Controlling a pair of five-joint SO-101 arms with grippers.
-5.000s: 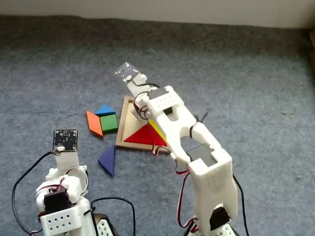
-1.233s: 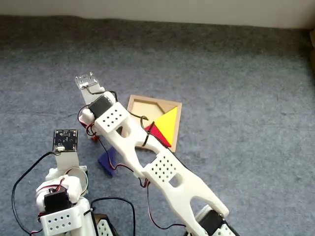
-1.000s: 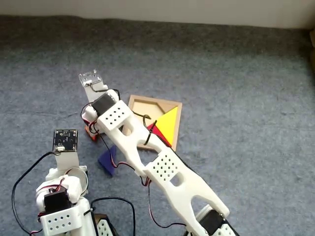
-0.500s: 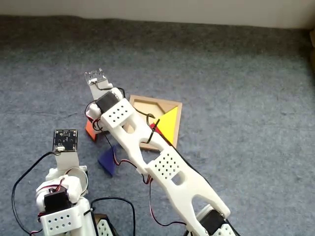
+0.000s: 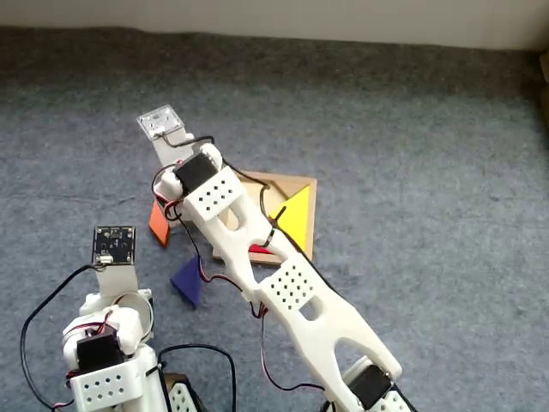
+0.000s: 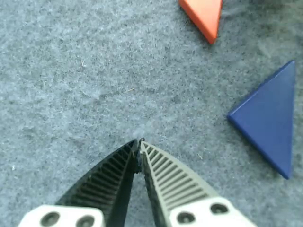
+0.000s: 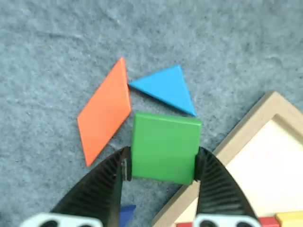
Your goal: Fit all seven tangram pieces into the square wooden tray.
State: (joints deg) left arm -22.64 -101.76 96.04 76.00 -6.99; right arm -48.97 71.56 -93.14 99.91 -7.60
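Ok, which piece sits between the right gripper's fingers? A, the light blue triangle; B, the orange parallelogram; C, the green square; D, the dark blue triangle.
C: the right wrist view shows the right gripper with one finger against each side of the green square, while the orange parallelogram and light blue triangle lie beyond its fingertips.

We see a grey-blue, short-pile carpet covering the working surface, its fibres flecked with lighter lint in the two wrist views. Along the far edge in the high view we note a pale strip, either a wall or a skirting, which meets the carpet in a soft dark line. The light is even and diffuse, and we find only faint, soft-edged shadows on the carpet.
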